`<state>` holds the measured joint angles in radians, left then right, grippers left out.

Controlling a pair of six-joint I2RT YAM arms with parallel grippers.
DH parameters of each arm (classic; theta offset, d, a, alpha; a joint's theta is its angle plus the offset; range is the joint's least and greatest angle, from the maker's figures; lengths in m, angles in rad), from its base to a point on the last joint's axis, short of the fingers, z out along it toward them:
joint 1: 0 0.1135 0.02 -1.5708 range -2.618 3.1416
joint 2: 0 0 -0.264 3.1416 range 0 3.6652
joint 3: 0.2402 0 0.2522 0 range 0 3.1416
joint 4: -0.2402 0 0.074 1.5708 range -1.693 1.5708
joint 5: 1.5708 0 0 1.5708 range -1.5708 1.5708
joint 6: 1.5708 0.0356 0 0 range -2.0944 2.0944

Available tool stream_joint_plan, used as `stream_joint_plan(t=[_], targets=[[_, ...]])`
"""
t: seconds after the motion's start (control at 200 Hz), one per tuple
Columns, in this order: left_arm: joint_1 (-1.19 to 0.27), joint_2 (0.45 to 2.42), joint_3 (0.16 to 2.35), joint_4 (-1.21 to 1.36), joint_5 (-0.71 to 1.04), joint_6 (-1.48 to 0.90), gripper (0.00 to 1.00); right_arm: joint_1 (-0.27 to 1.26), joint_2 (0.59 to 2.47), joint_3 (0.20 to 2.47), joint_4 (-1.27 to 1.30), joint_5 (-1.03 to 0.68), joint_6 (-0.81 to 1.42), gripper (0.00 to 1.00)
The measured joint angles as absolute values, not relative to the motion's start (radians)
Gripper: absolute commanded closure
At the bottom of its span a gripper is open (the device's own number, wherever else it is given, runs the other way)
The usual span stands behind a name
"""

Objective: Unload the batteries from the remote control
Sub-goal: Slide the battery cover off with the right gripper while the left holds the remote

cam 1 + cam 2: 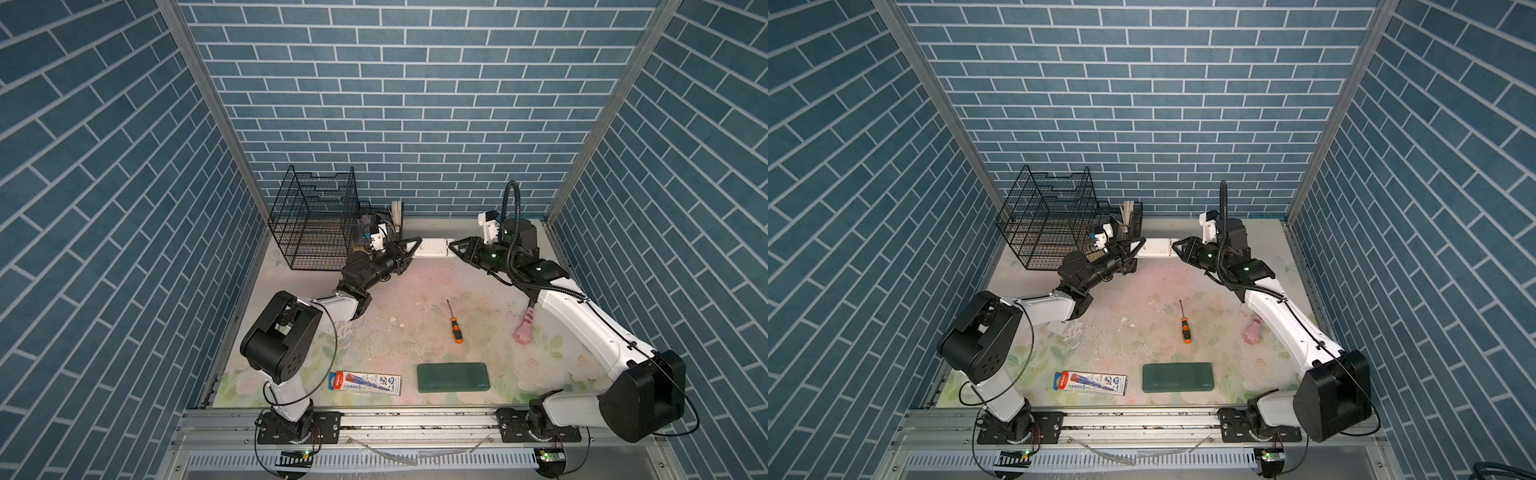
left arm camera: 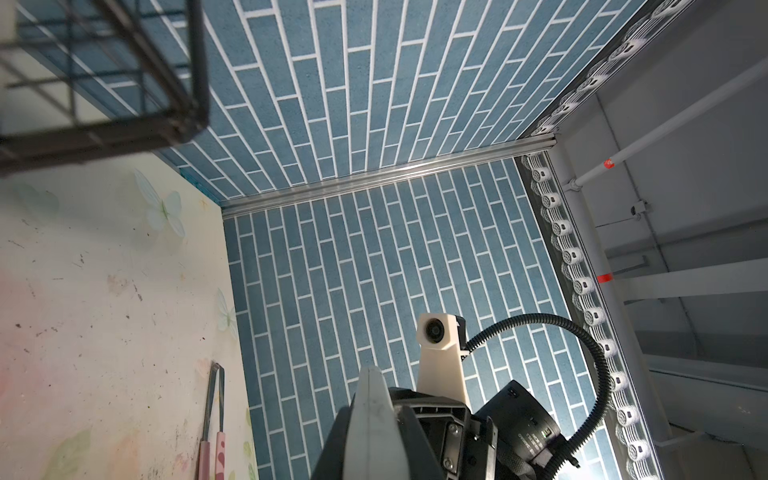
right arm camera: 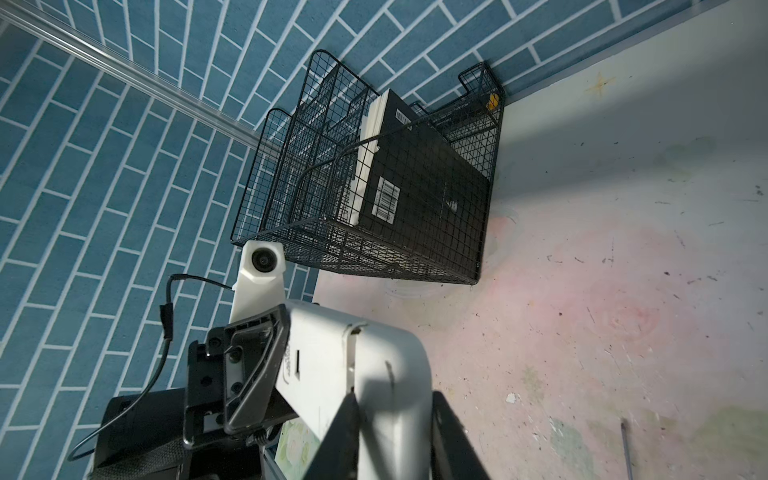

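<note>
The white remote control is held off the table at the back, stretched between my two grippers. My left gripper is shut on its left end; in the left wrist view the remote shows edge-on between the jaws. My right gripper is part open around its right end. In the right wrist view a black finger lies on each side of the remote, which has a seam across its body. The batteries are hidden.
A black wire rack holding a dark book stands at the back left. On the table lie an orange-and-black screwdriver, a green case, a printed box and pink-handled tweezers.
</note>
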<state>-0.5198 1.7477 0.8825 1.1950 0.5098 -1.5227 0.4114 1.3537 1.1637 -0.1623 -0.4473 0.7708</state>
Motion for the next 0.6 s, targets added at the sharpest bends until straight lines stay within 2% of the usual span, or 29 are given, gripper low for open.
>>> stream_joint_plan(t=[0.18, 0.595], targets=[[-0.520, 1.748, 0.882, 1.195, 0.513, -1.522, 1.00, 0.402, 1.353, 1.163, -0.158, -0.461, 0.789, 0.77], [-0.520, 1.763, 0.882, 1.208, 0.520, -1.514, 1.00, 0.396, 1.354, 1.163, -0.163, -0.476, 0.797, 0.75]])
